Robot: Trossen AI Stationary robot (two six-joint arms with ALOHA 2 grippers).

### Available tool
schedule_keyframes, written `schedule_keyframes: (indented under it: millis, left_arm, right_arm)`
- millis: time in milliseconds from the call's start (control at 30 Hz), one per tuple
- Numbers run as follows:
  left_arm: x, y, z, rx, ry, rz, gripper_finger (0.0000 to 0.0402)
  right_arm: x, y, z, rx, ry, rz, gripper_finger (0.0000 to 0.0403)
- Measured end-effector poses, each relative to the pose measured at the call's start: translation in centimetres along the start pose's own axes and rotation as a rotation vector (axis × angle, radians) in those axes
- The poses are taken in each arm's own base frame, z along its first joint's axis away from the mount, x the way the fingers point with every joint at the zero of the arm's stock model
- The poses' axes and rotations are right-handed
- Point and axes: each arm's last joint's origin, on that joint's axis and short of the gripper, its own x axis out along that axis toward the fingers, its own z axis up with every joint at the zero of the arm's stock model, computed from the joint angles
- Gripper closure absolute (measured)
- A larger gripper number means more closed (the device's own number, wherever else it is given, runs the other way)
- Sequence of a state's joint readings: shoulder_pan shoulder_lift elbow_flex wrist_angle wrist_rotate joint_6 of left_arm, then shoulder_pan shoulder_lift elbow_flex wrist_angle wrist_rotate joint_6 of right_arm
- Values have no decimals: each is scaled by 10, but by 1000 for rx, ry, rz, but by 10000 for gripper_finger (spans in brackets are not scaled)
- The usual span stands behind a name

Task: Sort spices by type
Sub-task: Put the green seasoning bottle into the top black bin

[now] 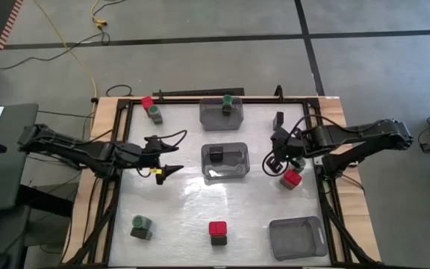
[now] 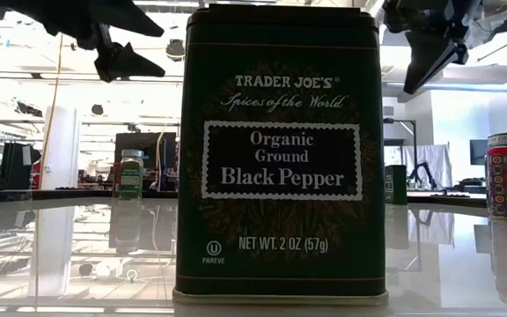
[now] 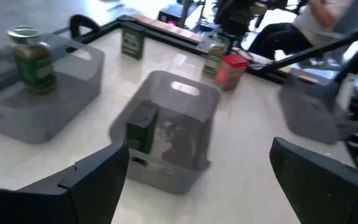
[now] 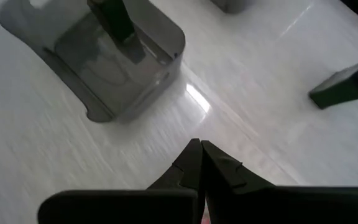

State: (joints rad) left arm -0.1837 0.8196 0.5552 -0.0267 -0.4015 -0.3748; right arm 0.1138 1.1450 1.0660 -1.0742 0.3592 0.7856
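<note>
Grey middle bin [image 1: 225, 162] already holds one black tin [image 1: 216, 155], while other spices sit scattered around the surface [image 1: 178, 217]. Left gripper [image 1: 167, 158] hangs wide open beside that bin, holding nothing. Right gripper [image 1: 273, 166] is pinched shut and empty right by the red-capped jar [image 1: 291, 178], so I reckon a careless swing could tip it.

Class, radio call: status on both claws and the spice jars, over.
Left claw open, empty. Right claw shut, empty. Black tin in middle bin; red-capped jar loose beside right claw.

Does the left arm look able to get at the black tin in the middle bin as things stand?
Probably yes. The left tool hangs open just beside the middle bin, whose top is open; the black tin stands alone inside, with nothing between. The right tool, shut, is on the far side.
</note>
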Motion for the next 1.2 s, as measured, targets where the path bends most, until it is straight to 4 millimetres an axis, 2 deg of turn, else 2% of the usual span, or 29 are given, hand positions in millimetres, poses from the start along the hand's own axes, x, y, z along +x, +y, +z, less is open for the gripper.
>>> schedule_keyframes:
  millis: [133, 267, 433, 600, 700, 800, 1000, 1067, 1200]
  left_arm:
    - [6, 8, 1, -34, -18, 98, 26]
    - [10, 9, -3, -164, 1, 113, 26]
    - [13, 9, -2, -226, -9, 119, 26]
    - [19, 21, 9, -193, -89, 175, 26]
    - [19, 35, 31, -151, -142, 245, 26]
    - [14, 56, 64, -142, -152, 358, 26]
    - [7, 104, 121, -89, 55, 524, 34]
    - [11, 118, 132, -73, 134, 533, 34]
    - [25, 138, 142, 17, 308, 530, 35]
  right_arm:
    - [1, 1, 5, 28, -32, 21, 367]
    - [1, 2, 8, 45, -53, 37, 367]
    - [1, 3, 9, 69, -69, 47, 367]
    - [1, 3, 9, 71, -72, 46, 367]
    - [2, 2, 11, 84, -74, 41, 367]
    - [3, -1, 13, 126, -76, 30, 367]
    - [6, -10, 20, 203, -82, 2, 367]
    - [7, -12, 22, 219, -86, -4, 367]
    - [9, -16, 26, 243, -93, -15, 367]
